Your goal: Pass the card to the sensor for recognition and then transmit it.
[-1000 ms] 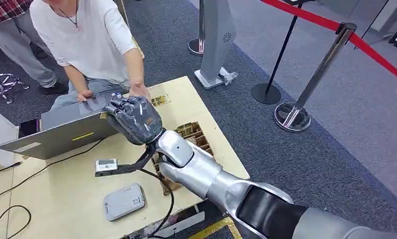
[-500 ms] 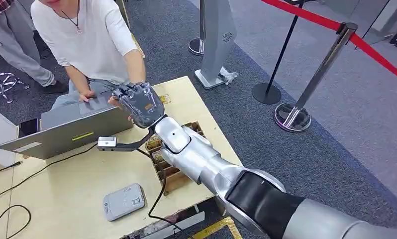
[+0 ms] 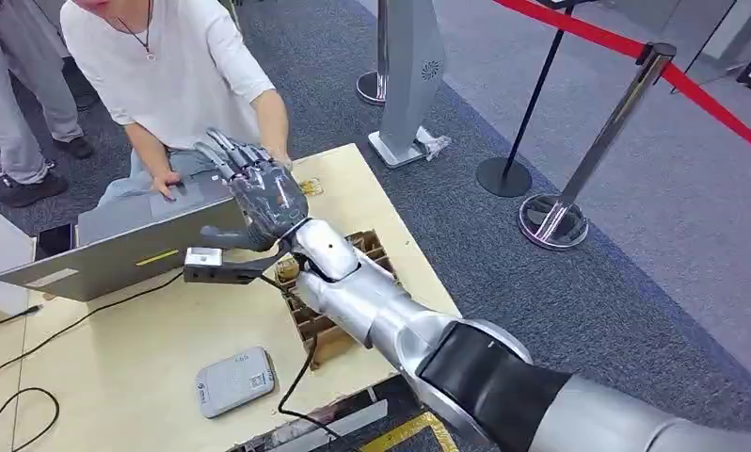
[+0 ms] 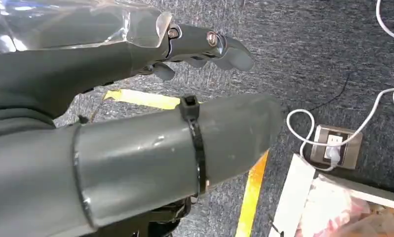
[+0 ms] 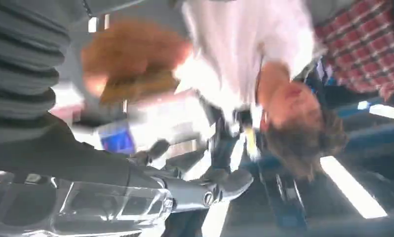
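- Card: I cannot pick it out for certain. The right wrist view shows a blurred tan shape [image 5: 131, 59] out beyond the fingers, which may be the card in the person's grasp or just their hand; it is too smeared to tell.
- Card, handling (my judgement): light, thin, stiff and slick-faced. It would slip from a loose grasp and be awkward to lift from a flat surface. I would take it by one short edge, pinched between thumb and a finger, leaving most of the face bare for reading.
- Right hand [image 3: 259, 193]: raised over the far edge of the table [image 3: 118, 348], palm turned toward the person [image 3: 165, 66]. The fingers [image 3: 223, 151] are fanned wide and I see nothing between them. The person's hand [image 3: 279, 158] is just behind them; I cannot tell whether they touch.
- Left hand [image 4: 185, 44]: hanging over the carpet, fingers loosely extended and apart, holding nothing.
- Sensor [image 3: 235, 380]: a flat grey unit lying on the near part of the table, well apart from the raised right hand.
- Laptop [image 3: 118, 254]: open on the table, beside the right hand, with the person's other hand resting on it.
- Wooden divided tray [image 3: 329, 320]: on the table under the right forearm.
- Stage (my judgement): the handover end of the task, at or just around release.
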Robot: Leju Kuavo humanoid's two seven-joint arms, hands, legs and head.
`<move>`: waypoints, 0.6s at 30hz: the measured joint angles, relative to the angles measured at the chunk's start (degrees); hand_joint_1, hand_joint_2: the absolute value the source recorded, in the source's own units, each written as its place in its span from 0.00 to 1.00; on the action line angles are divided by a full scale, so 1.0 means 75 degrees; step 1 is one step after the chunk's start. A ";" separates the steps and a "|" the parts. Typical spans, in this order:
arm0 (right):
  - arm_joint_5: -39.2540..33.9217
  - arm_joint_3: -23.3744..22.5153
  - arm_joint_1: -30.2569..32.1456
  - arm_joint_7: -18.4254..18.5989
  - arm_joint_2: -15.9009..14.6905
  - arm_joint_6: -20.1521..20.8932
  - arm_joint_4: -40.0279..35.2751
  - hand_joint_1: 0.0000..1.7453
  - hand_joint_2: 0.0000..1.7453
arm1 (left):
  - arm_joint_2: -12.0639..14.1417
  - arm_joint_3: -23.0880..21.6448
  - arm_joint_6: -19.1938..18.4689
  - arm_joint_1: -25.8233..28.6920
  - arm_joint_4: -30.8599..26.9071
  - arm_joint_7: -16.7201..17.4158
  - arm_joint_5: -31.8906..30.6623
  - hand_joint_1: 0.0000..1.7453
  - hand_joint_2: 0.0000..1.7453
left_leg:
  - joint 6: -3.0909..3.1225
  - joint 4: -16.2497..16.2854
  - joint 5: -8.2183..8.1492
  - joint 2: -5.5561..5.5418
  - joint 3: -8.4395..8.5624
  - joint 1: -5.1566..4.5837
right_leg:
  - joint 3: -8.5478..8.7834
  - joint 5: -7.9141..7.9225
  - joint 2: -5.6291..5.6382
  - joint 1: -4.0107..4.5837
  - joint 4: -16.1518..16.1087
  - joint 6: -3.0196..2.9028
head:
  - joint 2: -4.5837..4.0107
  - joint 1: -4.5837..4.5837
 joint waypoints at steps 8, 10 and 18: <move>-0.1463 0.0017 0.0664 -0.0532 0.0003 0.0715 -0.0920 0.00 0.00 | 0.0003 0.0000 0.0006 0.0024 0.0000 -0.0061 0.0087 0.00 0.00 | 0.0000 0.0000 0.0000 0.0000 0.0000 0.0000 | -0.0003 0.0000 0.0001 0.0000 0.0000 0.0000 | 0.0000 -0.0003; -0.1362 0.0099 0.0797 -0.0436 -0.0020 0.0675 -0.1156 0.00 0.00 | 0.0003 0.0000 0.0009 0.0030 0.0000 -0.0070 0.0111 0.00 0.00 | 0.0000 0.0000 0.0000 0.0000 -0.0001 0.0000 | -0.0004 0.0000 0.0001 0.0000 0.0000 0.0000 | 0.0000 -0.0003; -0.1131 0.0432 0.1196 -0.0209 -0.0350 0.0651 -0.1973 0.00 1.00 | 0.0006 0.0003 0.0003 0.0051 0.0000 -0.0085 0.0187 0.00 0.00 | 0.0000 0.0001 0.0000 0.0000 -0.0002 -0.0001 | -0.0004 0.0000 0.0000 0.0000 0.0000 0.0000 | 0.0000 -0.0003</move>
